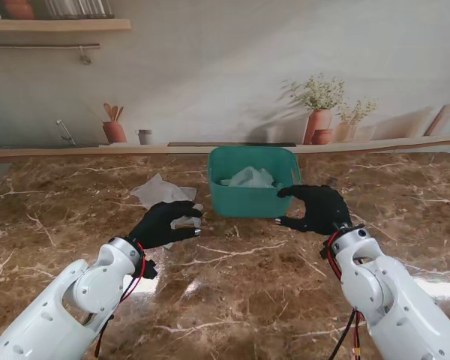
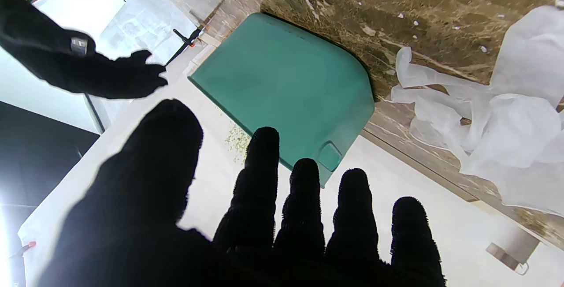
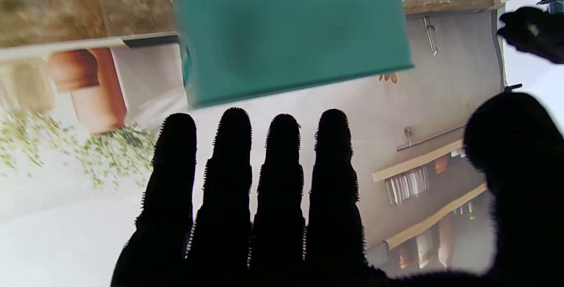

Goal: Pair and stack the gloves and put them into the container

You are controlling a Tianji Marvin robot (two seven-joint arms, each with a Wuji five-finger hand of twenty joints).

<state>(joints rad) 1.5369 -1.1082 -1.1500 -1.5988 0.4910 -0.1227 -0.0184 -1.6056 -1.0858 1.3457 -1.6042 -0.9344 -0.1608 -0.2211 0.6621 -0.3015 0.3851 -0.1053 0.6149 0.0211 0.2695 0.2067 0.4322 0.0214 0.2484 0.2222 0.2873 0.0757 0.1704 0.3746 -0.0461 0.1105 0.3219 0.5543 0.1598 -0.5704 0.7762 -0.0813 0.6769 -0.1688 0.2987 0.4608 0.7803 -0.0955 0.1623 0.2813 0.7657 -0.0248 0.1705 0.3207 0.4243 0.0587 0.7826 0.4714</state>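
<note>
Our left hand point(image 1: 163, 223) hangs released beside the white gloves point(image 1: 162, 192) left of the container point(image 1: 252, 201); our right hand point(image 1: 320, 209), also released, hovers at its right.

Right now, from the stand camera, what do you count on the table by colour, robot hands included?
Green: 1, the container.
White or translucent: 2 lots of gloves, one in the container, one on the table; I cannot tell how many gloves each holds.
Black: 2, the left hand and the right hand.
Total: 5.
</note>
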